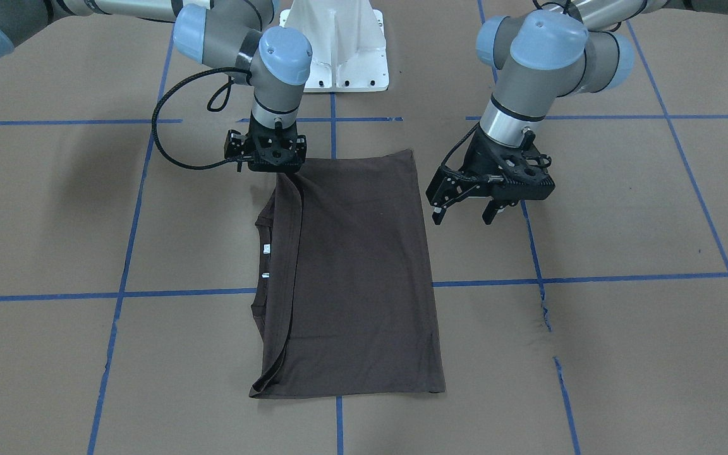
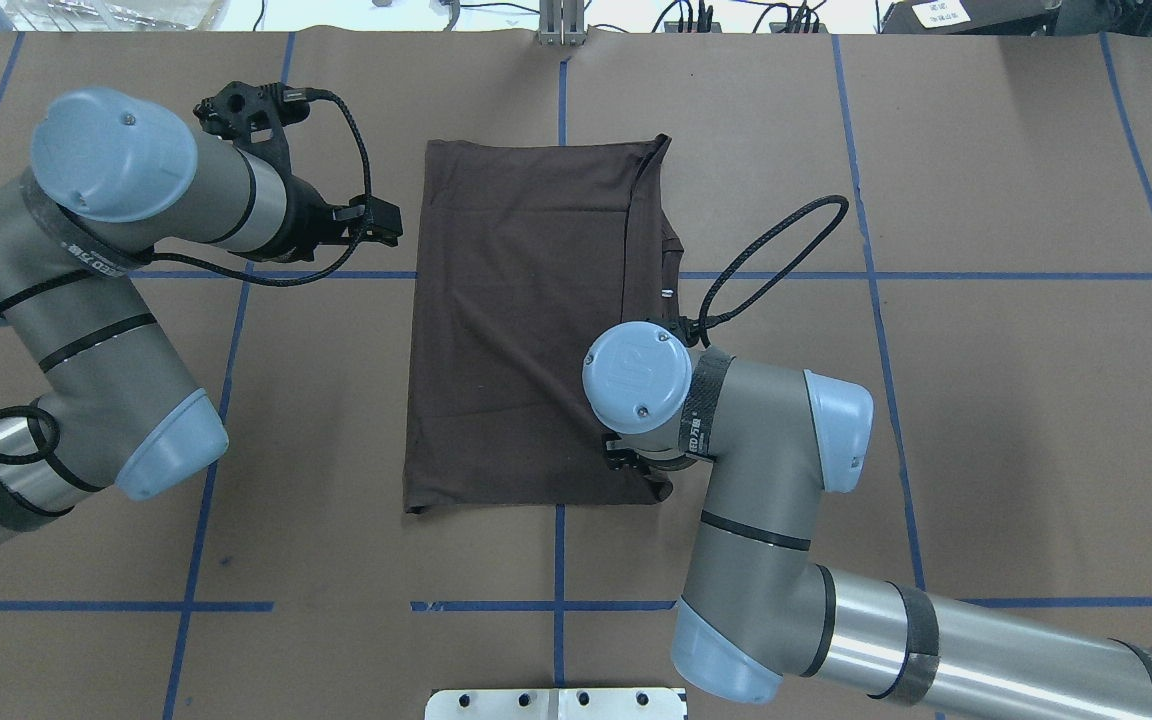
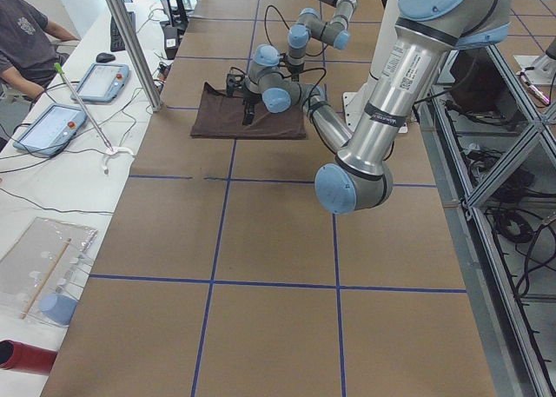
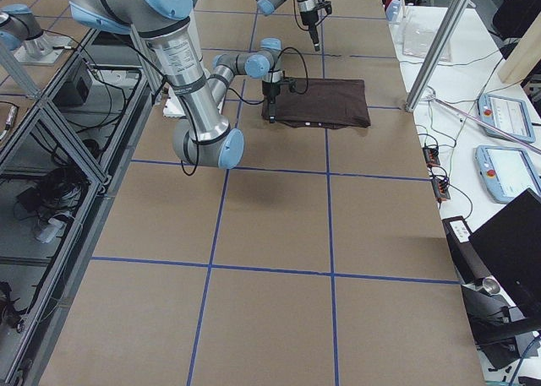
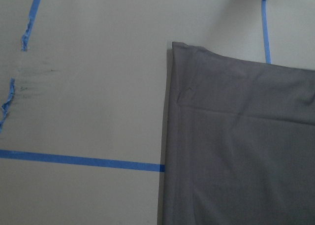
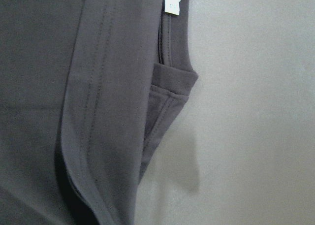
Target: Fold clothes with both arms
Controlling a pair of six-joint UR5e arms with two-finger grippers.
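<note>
Below the right claw (image 1: 277,169) is the robot-side corner of the shirt (image 1: 364,272). The claw is open just above that folded edge, with no fabric in it. You have the shirt lying as a long rectangle on the table (image 1: 623,208), sleeves tucked under. The collar (image 1: 260,222) and white tags (image 1: 266,248) peek out on that claw's side. Across the shirt, the left claw (image 1: 463,215) hangs released, beside the other long edge and touching nothing. My read is that the side folds are done and the crosswise fold is already made.

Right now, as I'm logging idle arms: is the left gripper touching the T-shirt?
No, the left gripper hangs open beside the T-shirt, clear of its edge.
</note>
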